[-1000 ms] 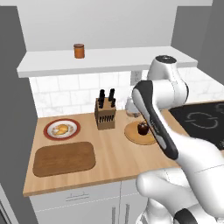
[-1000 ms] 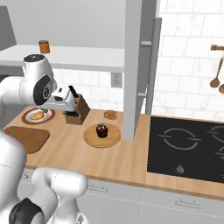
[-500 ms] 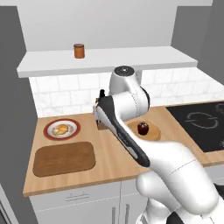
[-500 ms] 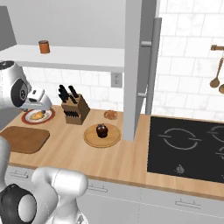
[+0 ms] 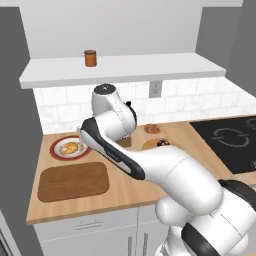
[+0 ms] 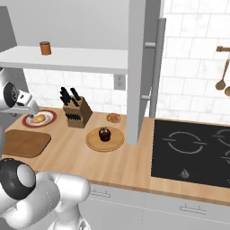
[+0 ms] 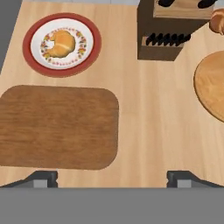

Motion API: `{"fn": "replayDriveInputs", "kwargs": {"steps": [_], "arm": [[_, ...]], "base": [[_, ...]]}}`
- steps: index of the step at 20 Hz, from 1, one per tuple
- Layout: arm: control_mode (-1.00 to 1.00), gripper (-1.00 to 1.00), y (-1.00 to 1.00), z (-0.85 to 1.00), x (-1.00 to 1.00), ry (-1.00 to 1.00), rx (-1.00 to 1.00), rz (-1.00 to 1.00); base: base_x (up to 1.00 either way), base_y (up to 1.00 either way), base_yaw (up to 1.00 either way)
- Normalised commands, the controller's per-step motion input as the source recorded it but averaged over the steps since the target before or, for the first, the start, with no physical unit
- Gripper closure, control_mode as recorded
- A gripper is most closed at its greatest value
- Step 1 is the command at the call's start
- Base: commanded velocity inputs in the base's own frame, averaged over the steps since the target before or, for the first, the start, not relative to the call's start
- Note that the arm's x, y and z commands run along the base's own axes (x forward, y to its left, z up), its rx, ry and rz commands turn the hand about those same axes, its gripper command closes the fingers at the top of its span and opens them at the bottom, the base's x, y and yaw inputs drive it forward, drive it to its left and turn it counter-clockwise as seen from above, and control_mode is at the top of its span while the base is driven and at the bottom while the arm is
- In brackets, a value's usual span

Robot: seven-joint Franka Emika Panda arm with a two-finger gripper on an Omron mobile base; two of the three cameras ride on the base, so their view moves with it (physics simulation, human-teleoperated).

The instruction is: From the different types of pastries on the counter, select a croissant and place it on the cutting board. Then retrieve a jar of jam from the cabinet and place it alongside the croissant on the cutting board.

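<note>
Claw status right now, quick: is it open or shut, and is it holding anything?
Claw: open and empty, hanging above the light wooden counter beside the dark brown wooden cutting board.

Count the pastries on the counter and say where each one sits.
3: the croissant on the red-rimmed plate; the cupcake on the round board; the flat round pastry near the wall behind that board.

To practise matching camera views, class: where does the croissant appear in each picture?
Left base view: croissant at middle left.
Right base view: far left, beside the knife block.
Hand view: upper left.
Shared landmark: the red-rimmed plate under it, above the cutting board.
</note>
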Motion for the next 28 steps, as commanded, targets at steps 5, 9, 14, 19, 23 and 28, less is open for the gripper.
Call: {"fn": "replayDriveInputs", "kwargs": {"steps": [5,9,14,19,23,28], "arm": [[-1.00,-1.00,0.39,-0.41,0.37,0.01,0.00,0.03],[-1.00,-1.00,0.23,-0.48,0.42,0.00,0.00,0.09],[-1.00,-1.00,0.17,-0.30,0.45,0.01,0.00,0.01],[-1.00,-1.00,0.19,-0.21,0.50,0.04,0.00,-0.01],[-1.00,-1.00,0.10,-0.20,0.40,0.00,0.00,0.00],[-1.00,-1.00,0.12,-0.14,0.29,0.01,0.00,0.00]], "base": [[0.00,0.00,0.00],[0.00,0.00,0.00],[0.00,0.00,0.00],[0.00,0.00,0.00],[0.00,0.00,0.00],[0.00,0.00,0.00]]}}
